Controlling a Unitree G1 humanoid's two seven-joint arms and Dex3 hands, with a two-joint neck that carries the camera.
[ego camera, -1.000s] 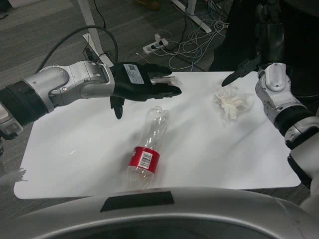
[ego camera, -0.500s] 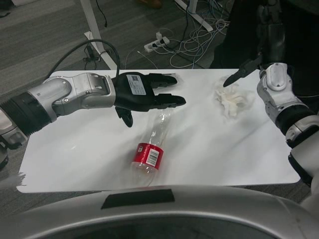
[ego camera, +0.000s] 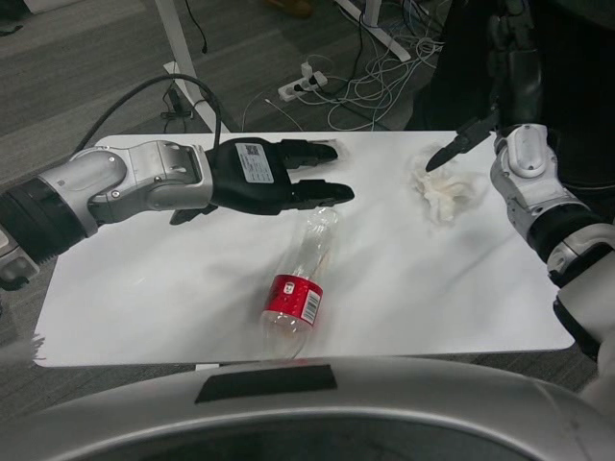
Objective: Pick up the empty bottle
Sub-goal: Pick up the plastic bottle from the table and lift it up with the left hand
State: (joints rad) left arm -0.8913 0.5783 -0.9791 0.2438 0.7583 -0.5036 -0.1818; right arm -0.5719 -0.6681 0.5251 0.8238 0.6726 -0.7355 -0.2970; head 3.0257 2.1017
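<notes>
A clear empty plastic bottle with a red label lies on its side in the middle of the white table, its neck pointing away from me. My left hand hovers just above and behind the bottle's neck, fingers stretched out to the right and apart, holding nothing. At the table's far right my dark right hand is in plain view beside the crumpled paper, and it holds nothing that I can see.
A crumpled white paper lies at the back right of the table. Beyond the far edge are table legs, a power strip and tangled cables on grey carpet. A dark shape stands behind the right arm.
The view has shifted slightly. My left hand has turned palm down, its thumb no longer hanging below, and it stays over the bottle's neck. The right arm is nearly unchanged.
</notes>
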